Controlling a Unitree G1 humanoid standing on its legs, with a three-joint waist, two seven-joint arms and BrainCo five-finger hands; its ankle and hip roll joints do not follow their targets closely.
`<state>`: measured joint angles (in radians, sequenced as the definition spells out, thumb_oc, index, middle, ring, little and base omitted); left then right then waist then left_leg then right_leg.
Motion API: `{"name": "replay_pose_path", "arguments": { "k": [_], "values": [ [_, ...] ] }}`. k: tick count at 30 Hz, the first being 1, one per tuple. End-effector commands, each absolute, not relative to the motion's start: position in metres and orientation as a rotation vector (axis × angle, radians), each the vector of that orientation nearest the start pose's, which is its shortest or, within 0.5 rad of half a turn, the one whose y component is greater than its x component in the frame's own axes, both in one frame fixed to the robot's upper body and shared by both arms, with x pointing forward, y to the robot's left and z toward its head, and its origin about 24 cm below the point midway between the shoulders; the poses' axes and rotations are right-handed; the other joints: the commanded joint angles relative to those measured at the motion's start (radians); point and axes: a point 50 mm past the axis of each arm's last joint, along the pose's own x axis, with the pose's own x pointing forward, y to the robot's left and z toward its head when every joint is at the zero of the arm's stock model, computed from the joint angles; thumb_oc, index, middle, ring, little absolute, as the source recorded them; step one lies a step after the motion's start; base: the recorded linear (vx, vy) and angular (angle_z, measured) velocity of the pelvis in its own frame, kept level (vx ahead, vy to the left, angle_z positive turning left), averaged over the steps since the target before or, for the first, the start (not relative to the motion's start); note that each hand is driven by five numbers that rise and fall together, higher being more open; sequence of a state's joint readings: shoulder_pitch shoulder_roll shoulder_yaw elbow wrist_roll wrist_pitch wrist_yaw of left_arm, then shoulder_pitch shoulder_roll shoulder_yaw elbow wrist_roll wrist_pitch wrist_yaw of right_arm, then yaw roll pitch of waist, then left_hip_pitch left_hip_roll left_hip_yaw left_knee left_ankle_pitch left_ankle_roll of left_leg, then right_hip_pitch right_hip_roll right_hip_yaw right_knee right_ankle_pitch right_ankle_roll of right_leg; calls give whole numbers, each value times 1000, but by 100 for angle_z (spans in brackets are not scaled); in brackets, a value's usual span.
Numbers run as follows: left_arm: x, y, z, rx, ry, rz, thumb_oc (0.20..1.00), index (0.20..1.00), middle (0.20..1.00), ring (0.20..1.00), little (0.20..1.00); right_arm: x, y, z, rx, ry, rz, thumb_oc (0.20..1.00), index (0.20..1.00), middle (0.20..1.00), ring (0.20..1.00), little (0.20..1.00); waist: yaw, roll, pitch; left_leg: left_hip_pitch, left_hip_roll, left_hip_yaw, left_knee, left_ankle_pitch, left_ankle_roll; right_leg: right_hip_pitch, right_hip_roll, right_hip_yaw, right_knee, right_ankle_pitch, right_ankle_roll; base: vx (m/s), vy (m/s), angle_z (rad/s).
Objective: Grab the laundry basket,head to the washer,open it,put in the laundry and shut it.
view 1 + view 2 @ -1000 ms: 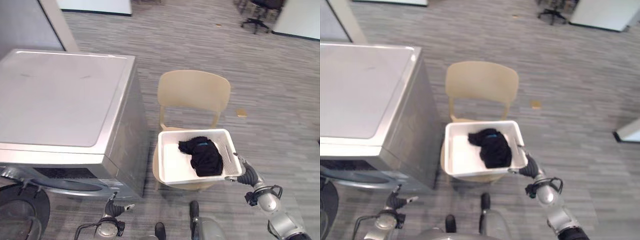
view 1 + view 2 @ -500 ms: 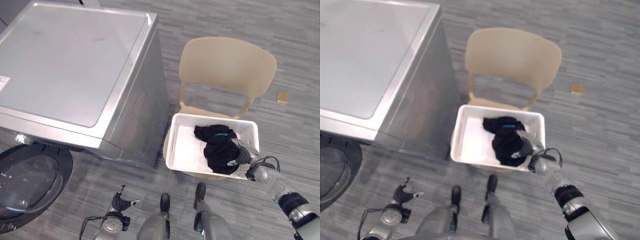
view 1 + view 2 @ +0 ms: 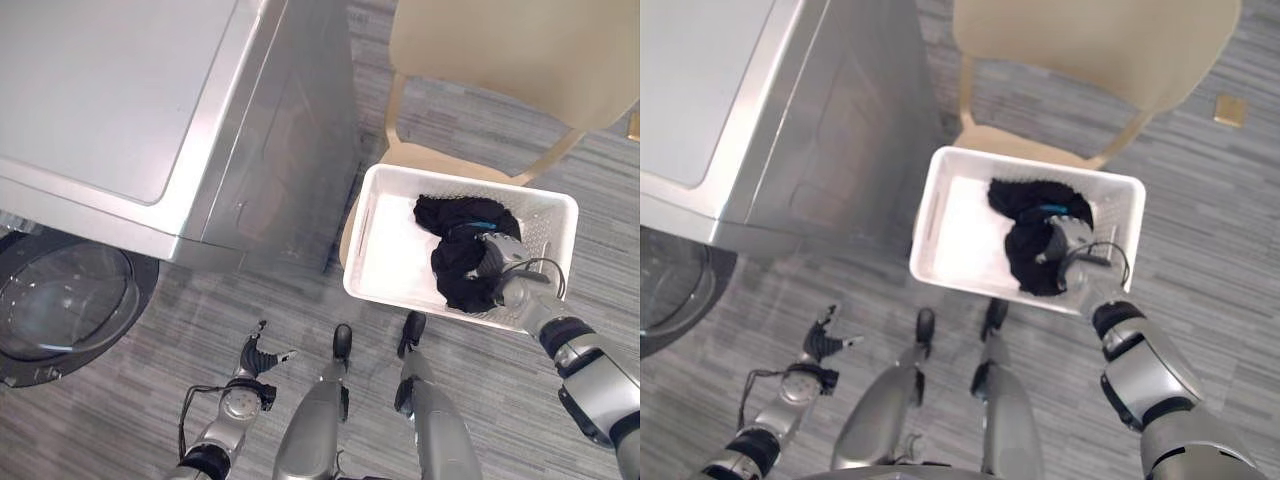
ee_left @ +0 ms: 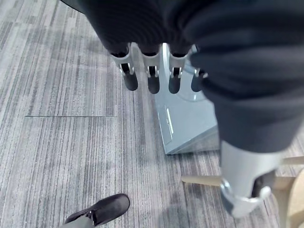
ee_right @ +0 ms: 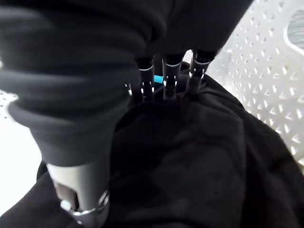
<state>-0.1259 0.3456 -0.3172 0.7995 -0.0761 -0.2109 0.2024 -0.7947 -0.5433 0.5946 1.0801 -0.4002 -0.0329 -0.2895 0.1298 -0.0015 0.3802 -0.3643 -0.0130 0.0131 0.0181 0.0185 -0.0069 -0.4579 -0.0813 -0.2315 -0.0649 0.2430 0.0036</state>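
The robot's right hand (image 3: 497, 262) reaches down into a white perforated laundry basket (image 3: 382, 262) and presses against the bundle of black laundry (image 3: 455, 270) lying in it; in the right wrist view the dark-tipped fingers (image 5: 171, 76) sink into the black cloth (image 5: 190, 161), so whether they have closed round it cannot be told. A short strip of blue (image 3: 484, 224) shows on the garment just beyond the hand, with the basket's perforated wall (image 5: 266, 71) close past the fingertips. No lettering or label can be read on the basket, the cloth or the machine. The basket sits on the seat of a pale beige chair (image 3: 500, 50), whose backrest rises on the far side of the right hand. Well to that hand's left stands the silver-grey washer (image 3: 150, 110), its flat top plain, and its round glass door (image 3: 65, 305) swung open low at the front. The left hand (image 3: 255, 352) hangs low over the grey striped carpet (image 3: 150, 400), between the basket and the open door; the left wrist view shows its fingers (image 4: 149, 71) straight and relaxed, with the thumb (image 4: 242, 190) apart and nothing in its grasp. Past those fingers in that view stands the washer's lower corner (image 4: 185, 128).
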Motion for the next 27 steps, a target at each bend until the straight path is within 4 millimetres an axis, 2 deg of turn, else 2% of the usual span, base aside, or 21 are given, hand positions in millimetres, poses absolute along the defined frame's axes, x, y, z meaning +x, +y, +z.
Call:
{"name": "replay_pose_path", "arguments": {
  "k": [1,2,3,8,13,14,16,17,18,20,21,22,23,24,25,27],
  "values": [
    [229,218,-70,439,430,26,1000,1000,1000,1000,1000,372,-252,74,-1330,174,-106,479,479,479,479,479,31,21,-10,-44,-17,-22,-21,82,-28,24,-42,15,137,-181,110,0,0,0],
    [230,217,-70,439,432,23,1000,1000,1000,1000,1000,371,-251,70,-1314,188,-99,200,200,200,200,200,35,25,-9,-43,-19,-27,-23,83,-29,24,-42,11,138,-184,110,-2,-49,5],
    [231,214,-69,438,428,16,1000,1000,1000,1000,1000,370,-245,67,-1249,183,-93,200,200,200,200,200,35,28,-8,-38,-21,-32,-29,87,-32,31,-42,5,138,-187,109,8,-34,6],
    [230,212,-70,430,430,12,1000,1000,1000,1000,1000,368,-233,67,-1155,112,-70,200,200,200,200,200,25,26,-15,-9,-21,-33,-53,88,-36,54,-40,6,129,-189,111,14,-15,9],
    [225,212,-73,421,446,24,1000,1000,1000,1000,1000,361,-217,79,-1028,-26,-56,200,200,200,200,200,2,2,-39,51,-12,-26,-71,76,-37,114,-38,13,104,-186,116,31,-10,-2],
    [222,213,-74,411,453,32,1000,1000,1000,1000,1000,355,-210,81,-957,-78,-42,200,200,200,200,200,-9,-7,-50,81,-8,-18,-75,66,-37,145,-35,14,96,-190,118,31,-6,-6],
    [219,213,-76,404,463,34,1000,1000,1000,1000,1000,349,-208,81,-901,-96,-39,200,200,200,200,200,-18,-12,-63,102,-8,-13,-81,61,-35,167,-33,17,87,-190,119,90,-3,-2],
    [213,218,-79,408,486,41,1000,1000,1000,1000,1000,339,-204,80,-818,-128,-21,200,200,200,200,200,-31,-20,-87,132,-7,-6,-84,50,-31,197,-34,18,78,-191,121,108,2,-1],
    [212,218,-79,409,487,40,1000,1000,1000,1000,1000,339,-204,79,-817,-126,-21,200,200,200,200,200,-31,-20,-87,134,-7,-6,-85,50,-31,199,-33,17,77,-190,122,108,4,-8],
    [206,224,-81,411,508,56,1000,1000,1000,1000,1000,327,-202,80,-701,-153,-13,200,200,200,200,200,-44,-30,-111,173,-7,1,-85,34,-25,240,-29,21,66,-195,123,116,15,-15],
    [199,229,-84,406,534,72,1000,1000,1000,1000,1000,318,-199,84,-584,-188,-6,200,200,200,200,200,-58,-36,-137,207,-7,8,-84,18,-19,273,-26,29,60,-201,125,106,22,-9],
    [198,229,-84,407,535,71,1000,1000,1000,1000,1000,317,-200,83,-583,-186,-6,200,200,200,200,200,-57,-36,-136,210,-6,8,-84,18,-19,276,-26,29,60,-202,125,138,51,-12],
    [189,234,-88,398,565,86,1000,1000,1000,1000,1000,307,-195,87,-450,-220,14,200,200,200,200,200,-69,-39,-168,246,-6,16,-82,1,-15,307,-25,36,57,-207,126,80,33,-19],
    [188,234,-88,399,566,85,1000,1000,1000,1000,1000,307,-195,87,-449,-218,14,200,200,200,200,200,-68,-39,-167,249,-6,16,-82,1,-15,310,-24,36,56,-208,126,131,83,-30],
    [181,237,-91,384,587,100,1000,1000,1000,1000,1000,297,-190,92,-301,-252,38,200,200,200,200,200,-82,-41,-196,280,-6,24,-77,-15,-11,337,-23,46,58,-213,128,55,49,-26],
    [177,238,-92,375,598,106,1000,1000,1000,1000,1000,293,-188,93,-230,-264,49,200,200,200,200,200,-85,-42,-210,296,-7,29,-71,-25,-8,351,-22,52,58,-215,127,62,71,-20]
  ]
}}
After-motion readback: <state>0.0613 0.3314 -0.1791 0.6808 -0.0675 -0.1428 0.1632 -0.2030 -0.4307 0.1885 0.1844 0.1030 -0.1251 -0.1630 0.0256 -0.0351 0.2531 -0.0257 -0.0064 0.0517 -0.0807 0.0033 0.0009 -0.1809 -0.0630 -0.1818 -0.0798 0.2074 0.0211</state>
